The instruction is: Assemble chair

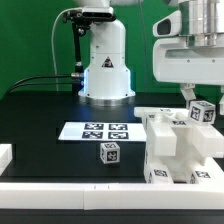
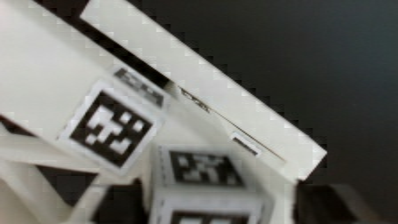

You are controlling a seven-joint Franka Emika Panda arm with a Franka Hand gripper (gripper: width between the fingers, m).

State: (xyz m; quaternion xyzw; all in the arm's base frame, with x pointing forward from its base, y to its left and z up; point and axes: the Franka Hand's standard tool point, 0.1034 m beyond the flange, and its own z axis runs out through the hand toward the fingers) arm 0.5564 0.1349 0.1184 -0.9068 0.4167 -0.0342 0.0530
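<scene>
White chair (image 1: 178,150) fills the wrist view; only exterior shows pincer (image 1: 191,99), partly open.

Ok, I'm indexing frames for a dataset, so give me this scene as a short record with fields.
gripper: over the chair, exterior view's right; partly open
chair: white tagged bars and slabs grouped together
marker board: flat on table, exterior view's left of chair
tagged cube: alone, nearer the camera than marker board
</scene>
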